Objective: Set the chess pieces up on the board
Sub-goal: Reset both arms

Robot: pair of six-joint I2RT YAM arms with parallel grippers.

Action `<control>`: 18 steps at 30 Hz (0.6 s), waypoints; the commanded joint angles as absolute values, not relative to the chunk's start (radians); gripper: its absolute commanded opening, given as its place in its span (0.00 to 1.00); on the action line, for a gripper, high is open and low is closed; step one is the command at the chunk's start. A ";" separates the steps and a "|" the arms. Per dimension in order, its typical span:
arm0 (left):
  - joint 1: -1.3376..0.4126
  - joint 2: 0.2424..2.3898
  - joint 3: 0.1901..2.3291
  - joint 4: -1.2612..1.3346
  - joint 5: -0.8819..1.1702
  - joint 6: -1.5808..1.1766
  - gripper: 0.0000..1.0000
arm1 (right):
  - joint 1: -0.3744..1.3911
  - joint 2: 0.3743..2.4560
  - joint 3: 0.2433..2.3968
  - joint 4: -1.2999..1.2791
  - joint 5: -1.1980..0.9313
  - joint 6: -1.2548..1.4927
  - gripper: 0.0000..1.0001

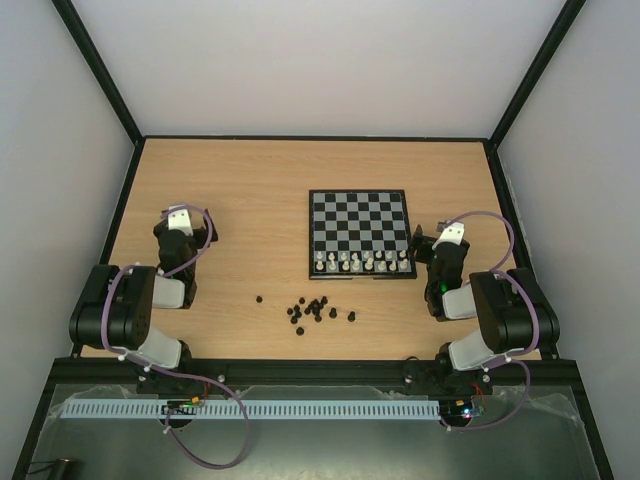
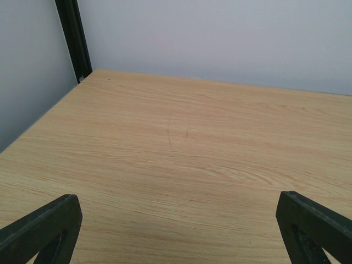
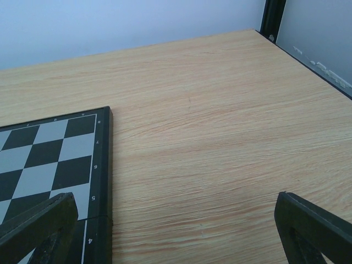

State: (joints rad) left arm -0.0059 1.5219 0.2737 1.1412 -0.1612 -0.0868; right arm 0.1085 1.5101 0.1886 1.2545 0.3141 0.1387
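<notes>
The board (image 1: 358, 222) lies at the table's middle right. Its far right corner also shows in the right wrist view (image 3: 102, 165). Several white chess pieces (image 1: 362, 262) stand in rows along its near edge. My right gripper (image 1: 428, 240) is open and empty just right of the board's near right corner; its wide-apart fingers (image 3: 38, 225) frame bare wood. My left gripper (image 1: 180, 222) is open and empty at the table's left, far from the board; its fingers (image 2: 41, 228) stand wide apart over bare wood.
Several tiny black pieces (image 1: 315, 310) lie scattered on the table in front of the board, one (image 1: 259, 299) apart to the left. A black frame rims the table (image 1: 250, 180). White walls enclose it.
</notes>
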 commanded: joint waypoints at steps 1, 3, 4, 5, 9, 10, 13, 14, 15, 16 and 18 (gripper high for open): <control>-0.005 1.522 0.262 1.209 -0.146 -0.075 0.99 | 0.103 1.516 0.207 1.282 0.320 0.136 0.99; -0.005 1.522 0.262 1.209 -0.147 -0.075 0.99 | 0.101 1.518 0.212 1.273 0.314 0.135 0.99; -0.006 1.522 0.262 1.209 -0.147 -0.075 1.00 | 0.097 1.517 0.214 1.271 0.309 0.136 0.99; -0.006 1.522 0.262 1.209 -0.147 -0.074 1.00 | 0.095 1.518 0.217 1.267 0.304 0.137 0.99; -0.009 1.522 0.262 1.209 -0.153 -0.072 1.00 | 0.093 1.518 0.217 1.265 0.296 0.137 0.99; -0.009 1.522 0.262 1.208 -0.153 -0.072 1.00 | 0.093 1.517 0.217 1.265 0.296 0.137 0.99; -0.009 1.522 0.264 1.209 -0.153 -0.072 1.00 | 0.092 1.518 0.219 1.262 0.293 0.138 0.98; -0.009 1.522 0.262 1.209 -0.153 -0.072 0.99 | 0.092 1.518 0.218 1.262 0.293 0.139 0.99; -0.009 1.522 0.263 1.209 -0.153 -0.072 1.00 | 0.092 1.518 0.218 1.262 0.293 0.138 0.99; -0.009 1.522 0.262 1.209 -0.153 -0.072 1.00 | 0.092 1.519 0.219 1.261 0.293 0.138 0.99; -0.011 1.522 0.263 1.209 -0.153 -0.072 1.00 | 0.090 1.521 0.225 1.253 0.285 0.137 0.99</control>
